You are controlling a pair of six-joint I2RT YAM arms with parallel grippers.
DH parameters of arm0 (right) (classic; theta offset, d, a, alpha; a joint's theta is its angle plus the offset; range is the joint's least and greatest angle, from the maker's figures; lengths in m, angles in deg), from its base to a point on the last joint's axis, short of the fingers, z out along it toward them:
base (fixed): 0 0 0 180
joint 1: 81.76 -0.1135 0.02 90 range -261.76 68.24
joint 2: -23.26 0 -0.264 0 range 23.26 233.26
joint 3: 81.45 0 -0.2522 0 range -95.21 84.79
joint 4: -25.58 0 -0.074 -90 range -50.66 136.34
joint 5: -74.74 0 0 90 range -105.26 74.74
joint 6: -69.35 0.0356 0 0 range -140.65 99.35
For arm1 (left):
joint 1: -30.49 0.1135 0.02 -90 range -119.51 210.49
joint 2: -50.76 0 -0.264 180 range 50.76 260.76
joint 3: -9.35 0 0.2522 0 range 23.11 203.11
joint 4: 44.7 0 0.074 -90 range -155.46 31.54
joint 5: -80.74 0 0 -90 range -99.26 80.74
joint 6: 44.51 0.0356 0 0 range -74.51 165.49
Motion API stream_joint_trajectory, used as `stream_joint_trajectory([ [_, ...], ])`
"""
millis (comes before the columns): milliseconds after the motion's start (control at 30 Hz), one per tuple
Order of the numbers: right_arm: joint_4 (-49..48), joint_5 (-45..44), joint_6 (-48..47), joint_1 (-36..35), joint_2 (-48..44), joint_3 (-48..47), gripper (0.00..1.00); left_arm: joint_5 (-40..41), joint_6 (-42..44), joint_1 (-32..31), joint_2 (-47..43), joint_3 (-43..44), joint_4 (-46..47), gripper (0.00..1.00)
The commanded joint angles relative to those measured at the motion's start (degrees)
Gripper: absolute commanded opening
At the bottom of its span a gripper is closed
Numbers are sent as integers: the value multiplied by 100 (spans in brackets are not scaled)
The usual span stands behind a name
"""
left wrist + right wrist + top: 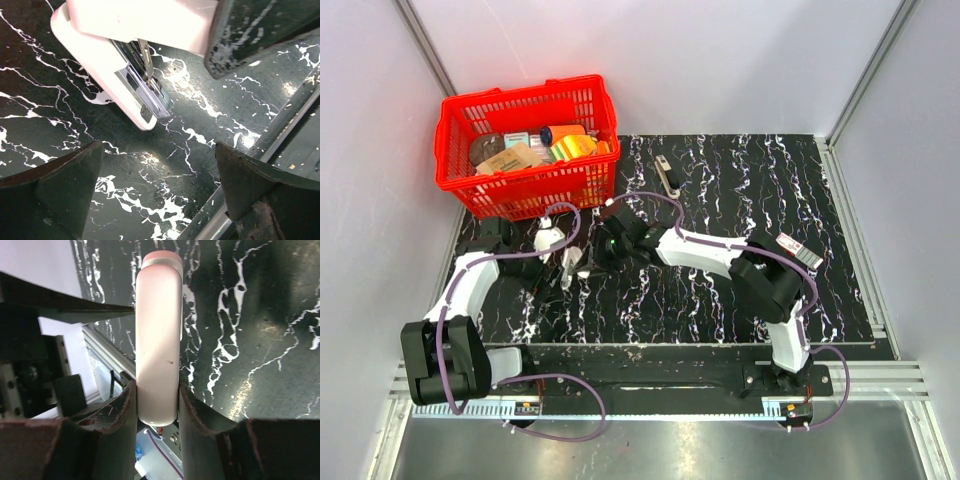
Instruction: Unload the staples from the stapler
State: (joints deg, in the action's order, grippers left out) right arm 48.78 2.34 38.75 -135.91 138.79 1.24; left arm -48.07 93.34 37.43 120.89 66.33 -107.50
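Stapler [157,340] is sitting left of centre on the black marbled mat [740,200], near of the red basket [520,100]. It's a pale pink-white body, and my right gripper [156,390] is pinching it narrow across the sides, one finger on each flank. In the left wrist view it's hinging open: the white top is lifting above and the chrome staple channel is showing underneath. I can't tell if its tip is touching the mat.

My left gripper [157,155] is hovering just beside it with jaws spread wide, holding nothing, only mat showing between the fingers [65,190]. A right finger is crowding the upper corner of that view and covering part of the top.

The basket, far left, is holding packets and jars. A small dark narrow piece with a pale strip [667,175] is lying far middle, and a red-and-white box [798,250] at right. Both are well apart from the grippers.
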Motion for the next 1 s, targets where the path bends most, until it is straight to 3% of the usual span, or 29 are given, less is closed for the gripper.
stream_joint_trajectory([
  [0, -565, 331, 274, 54, -461, -30, 0, 136, 136, 27, -218, -42, 456, 99],
  [367, -670, 463, 344, 45, -821, 321, 0, 400, 391, 106, -474, -95, 694, 97],
  [833, -1400, 700, 740, 45, -1137, 647, 0, -435, 479, 132, -210, 503, -62, 92],
  [900, -1453, 709, 784, 45, -1146, 691, 0, -417, 584, 132, -193, 512, -141, 86],
  [967, -1488, 692, 784, 45, -1181, 743, 0, -365, 751, 132, -131, 529, -273, 70],
])
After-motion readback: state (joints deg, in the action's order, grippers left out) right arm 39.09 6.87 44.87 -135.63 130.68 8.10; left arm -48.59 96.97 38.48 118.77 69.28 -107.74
